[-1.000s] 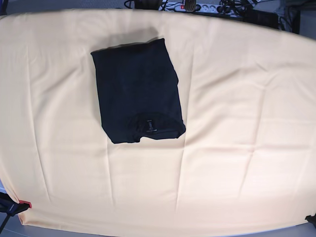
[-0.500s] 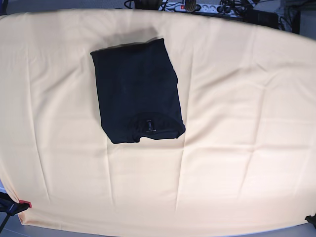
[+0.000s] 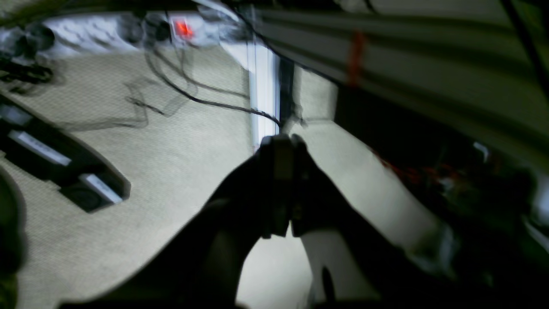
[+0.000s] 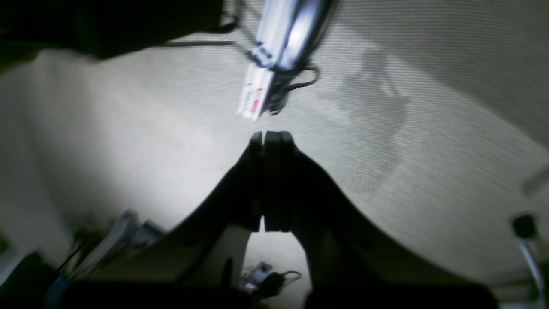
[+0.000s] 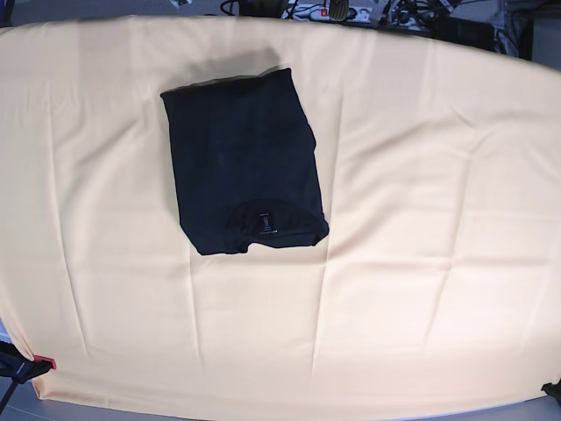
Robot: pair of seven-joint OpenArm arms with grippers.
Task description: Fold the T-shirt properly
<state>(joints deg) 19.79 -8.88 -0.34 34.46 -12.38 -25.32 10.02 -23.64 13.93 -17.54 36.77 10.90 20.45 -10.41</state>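
The black T-shirt (image 5: 244, 162) lies folded into a compact rectangle on the pale yellow tablecloth (image 5: 421, 219), left of centre and toward the far edge, its collar tag facing the near side. Neither arm appears in the base view. In the left wrist view my left gripper (image 3: 281, 143) is shut with nothing in it, hanging over a grey carpeted floor. In the right wrist view my right gripper (image 4: 270, 136) is likewise shut and holds nothing, also over floor. The T-shirt shows in neither wrist view.
Power strips and cables (image 5: 351, 12) run along the far edge of the table. A red clamp (image 5: 42, 360) grips the cloth at the near left corner. On the floor lie cables (image 3: 193, 96) and a white power strip (image 4: 274, 56).
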